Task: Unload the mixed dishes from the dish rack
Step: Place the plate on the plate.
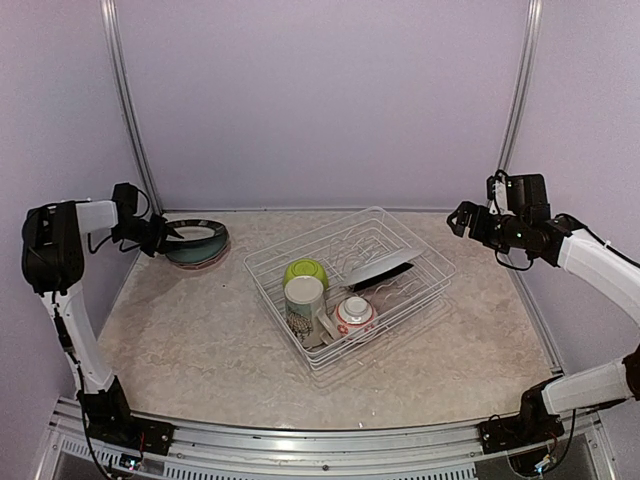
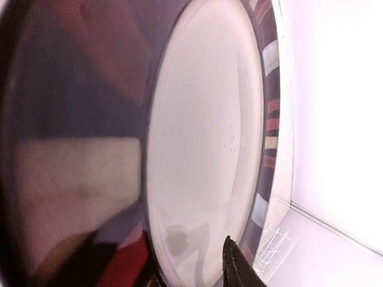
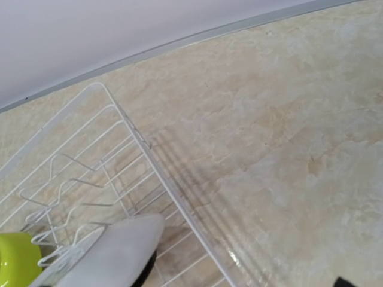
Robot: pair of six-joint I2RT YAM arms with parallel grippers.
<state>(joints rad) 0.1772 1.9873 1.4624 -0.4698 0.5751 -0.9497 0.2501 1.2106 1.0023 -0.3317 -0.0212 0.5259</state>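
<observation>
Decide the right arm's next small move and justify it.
Probably lower the right end effector toward the white plate, the nearest dish in the dish rack; it hangs beside the rack, while the left end effector is at the stacked plates.

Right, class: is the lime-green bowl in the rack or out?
In. The lime-green bowl sits inside the wire dish rack, beside the mug.

Glossy glazed plate (image 2: 203, 149), white coated-wire rack (image 1: 375, 240), matt marbled tabletop (image 1: 200, 320).

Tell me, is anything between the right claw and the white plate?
Nothing visible blocks it. Only the wire rim of the dish rack lies between the right gripper and the white plate, and the gripper looks higher.
</observation>
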